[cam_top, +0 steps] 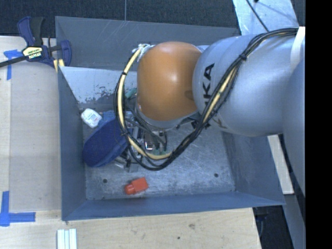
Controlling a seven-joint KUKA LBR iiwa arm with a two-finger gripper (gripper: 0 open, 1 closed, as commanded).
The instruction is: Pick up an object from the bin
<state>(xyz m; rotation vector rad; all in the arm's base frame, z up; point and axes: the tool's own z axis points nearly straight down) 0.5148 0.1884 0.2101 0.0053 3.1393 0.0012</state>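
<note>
My gripper (149, 140) hangs low in the middle of the bin, mostly hidden under the arm's orange cover. It is right beside a dark blue rounded soft thing (104, 142), which lies just to its left on the bin floor. A small white block (92, 118) lies touching the blue thing's upper left end. Closer to the front wall, a small orange-red block (136, 186) sits alone, below the gripper.
A bit of something teal (130, 93) peeks out by the back wall, behind the yellow cable. The arm and its cover hide the middle and right of the bin. Bare floor shows at the front right.
</note>
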